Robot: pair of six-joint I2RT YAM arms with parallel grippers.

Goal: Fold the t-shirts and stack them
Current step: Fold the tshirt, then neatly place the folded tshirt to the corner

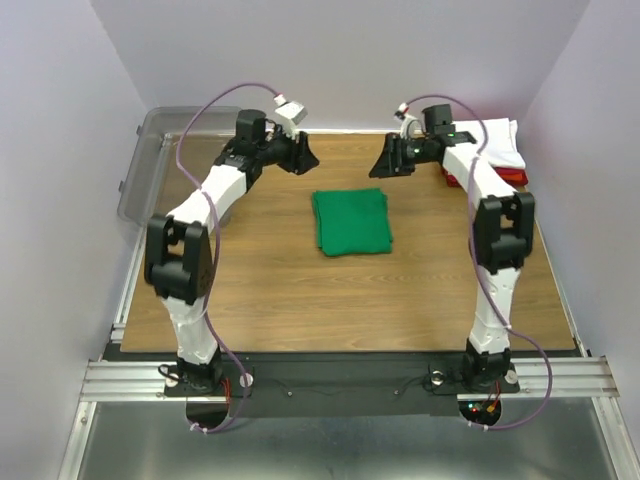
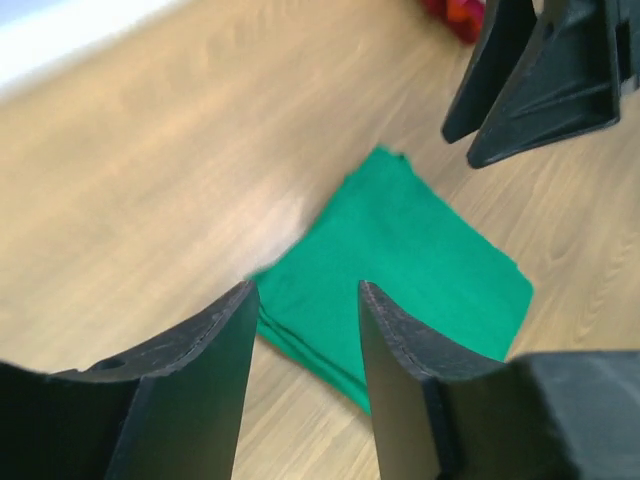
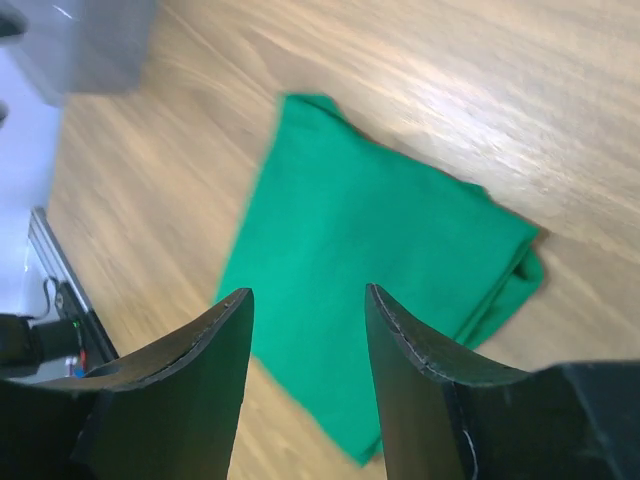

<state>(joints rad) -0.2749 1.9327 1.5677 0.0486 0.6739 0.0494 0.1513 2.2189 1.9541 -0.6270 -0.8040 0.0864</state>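
Step in hand: the green t-shirt (image 1: 351,222) lies folded to a tidy rectangle in the middle of the wooden surface (image 1: 300,300). I'd say its folding is done and stacking comes next.
Left jaws: spread, nothing between them, hanging above the wood just off the shirt's far left corner.
Right jaws: spread as well and empty, off the far right corner, facing the left pair across the gap.
Other shirts: a white t-shirt (image 1: 497,140) lies over a red t-shirt (image 1: 513,176) in the far right corner, behind the right arm (image 1: 500,230). How well those two are folded I can't tell.
Next move: to my eye, either the green shirt goes to a stacking spot or one of the corner shirts is brought to the middle. Lifting the green one calls for both jaws to pinch every layer at once, or it will fall open.
Edges: the green shirt's layered edges show along one side, with a rounded fold at one corner.
Open room: bare wood shows all round the green shirt, widest toward the near side. The clear grey bin (image 1: 140,160) stands at the far left, well apart.
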